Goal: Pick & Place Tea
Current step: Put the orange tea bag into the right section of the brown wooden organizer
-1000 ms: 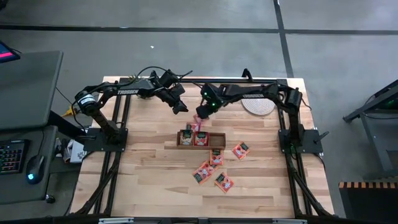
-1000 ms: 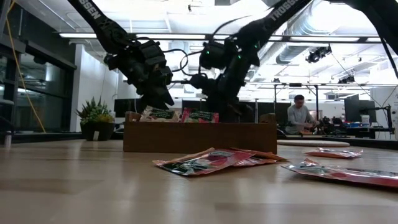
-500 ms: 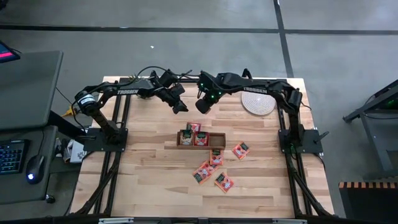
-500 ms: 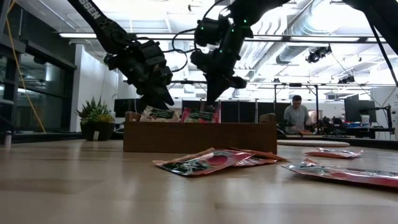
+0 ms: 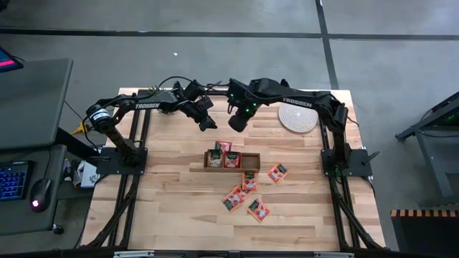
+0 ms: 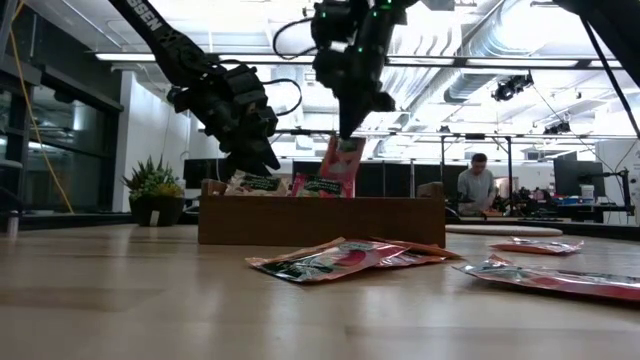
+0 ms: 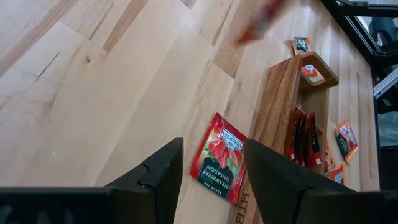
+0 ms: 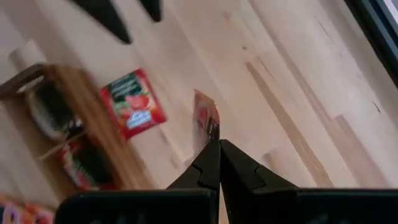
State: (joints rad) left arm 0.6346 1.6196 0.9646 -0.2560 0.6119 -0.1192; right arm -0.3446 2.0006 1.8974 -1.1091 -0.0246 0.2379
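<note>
In the low view, top centre, the right gripper [image 6: 345, 128] is pinched tight on a thin tea sachet [image 6: 340, 165], pink-red with a green top edge, dangling above the wooden box [image 6: 320, 220]. The left gripper [image 5: 209, 125], upper left of centre in the high view, hangs part open and empty.
</note>
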